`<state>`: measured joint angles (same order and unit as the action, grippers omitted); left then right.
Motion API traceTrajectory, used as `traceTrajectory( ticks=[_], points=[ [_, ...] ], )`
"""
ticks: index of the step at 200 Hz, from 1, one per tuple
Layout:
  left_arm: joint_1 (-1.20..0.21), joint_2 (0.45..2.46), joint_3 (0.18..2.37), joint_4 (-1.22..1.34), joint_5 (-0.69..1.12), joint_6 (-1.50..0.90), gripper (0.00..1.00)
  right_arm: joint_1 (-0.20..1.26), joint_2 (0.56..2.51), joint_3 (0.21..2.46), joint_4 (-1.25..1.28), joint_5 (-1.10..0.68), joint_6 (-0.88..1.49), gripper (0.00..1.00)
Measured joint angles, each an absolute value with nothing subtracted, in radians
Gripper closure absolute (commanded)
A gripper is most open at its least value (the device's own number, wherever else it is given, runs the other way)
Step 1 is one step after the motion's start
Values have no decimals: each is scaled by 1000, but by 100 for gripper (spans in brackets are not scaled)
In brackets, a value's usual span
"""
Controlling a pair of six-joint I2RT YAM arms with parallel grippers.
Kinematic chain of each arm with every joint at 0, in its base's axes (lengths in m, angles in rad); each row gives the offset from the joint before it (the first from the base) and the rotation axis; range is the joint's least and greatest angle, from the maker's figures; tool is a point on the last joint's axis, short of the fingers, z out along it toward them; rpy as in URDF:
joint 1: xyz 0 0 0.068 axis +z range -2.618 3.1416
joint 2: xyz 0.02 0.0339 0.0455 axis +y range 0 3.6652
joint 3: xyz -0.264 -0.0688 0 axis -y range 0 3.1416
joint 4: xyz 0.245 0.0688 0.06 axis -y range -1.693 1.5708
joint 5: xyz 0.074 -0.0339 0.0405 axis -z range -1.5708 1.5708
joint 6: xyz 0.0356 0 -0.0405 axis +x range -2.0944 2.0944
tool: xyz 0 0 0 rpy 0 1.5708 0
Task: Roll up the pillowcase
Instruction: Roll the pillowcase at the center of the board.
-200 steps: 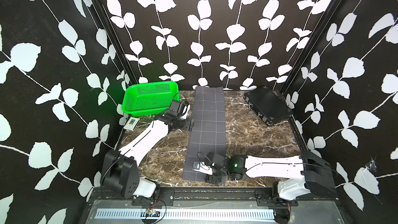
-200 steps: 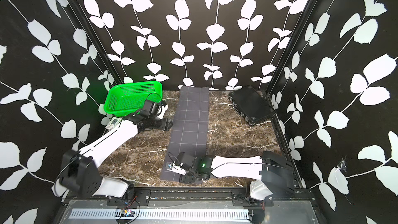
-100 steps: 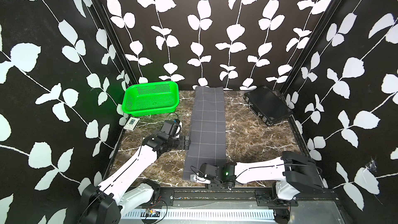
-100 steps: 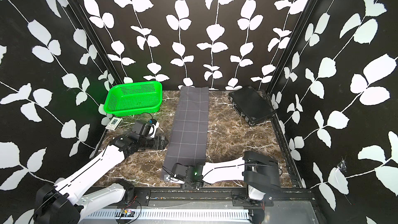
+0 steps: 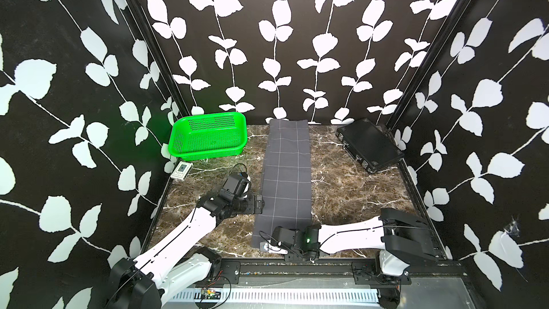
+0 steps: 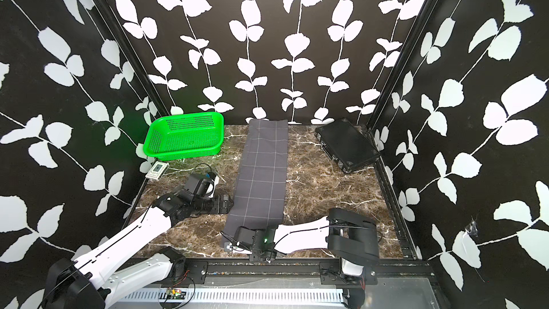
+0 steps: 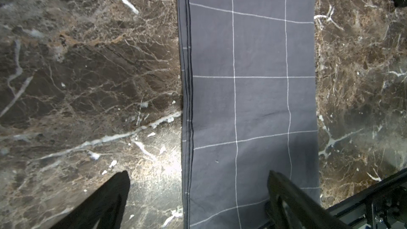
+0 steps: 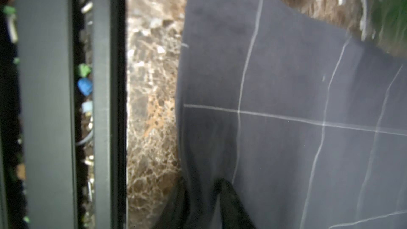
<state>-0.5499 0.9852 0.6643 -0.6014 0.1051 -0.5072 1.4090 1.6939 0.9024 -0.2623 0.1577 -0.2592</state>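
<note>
Lengthwise, pillowcase (image 5: 285,173) front-to-back (flat), left gripper (image 7: 198,174) wide open, right gripper (image 8: 202,183) pinching near hem.

We see bright top views, green cast on the wall (image 5: 154,121) at ten o'clock of the basket (image 5: 208,138), glare on the tabletop (image 7: 160,168), pillowcase (image 8: 286,84) grid smeared in our right wrist view.

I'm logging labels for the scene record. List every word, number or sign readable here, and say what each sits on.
No text can be read in any view.
Small white device beside the green basket: it has a dark panel on its face, too small to read.
Black case: no legible marking.
Pillowcase: only thin white grid lines, no print.
</note>
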Motion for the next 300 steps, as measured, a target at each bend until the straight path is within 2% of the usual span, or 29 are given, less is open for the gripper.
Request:
traceTrajectory(
  ticks=[22,45,79,136,189,300],
  points=[
    [-556,979,655,-602,101,-516,1,1409,1694,902,-273,149,-258,92],
    [-561,979,654,-605,92,-517,1,1400,1686,902,-286,127,-249,100],
    [-562,979,654,-633,83,-513,1,1343,1647,913,-340,38,-223,100],
    [-563,978,734,-739,51,-476,1,1158,1636,994,-415,-242,-160,100],
    [-570,1010,809,-869,14,-475,2,991,1714,1104,-506,-442,-168,98],
    [-617,963,764,-951,22,-553,1,873,1853,1200,-530,-528,-184,97]
  ],
)
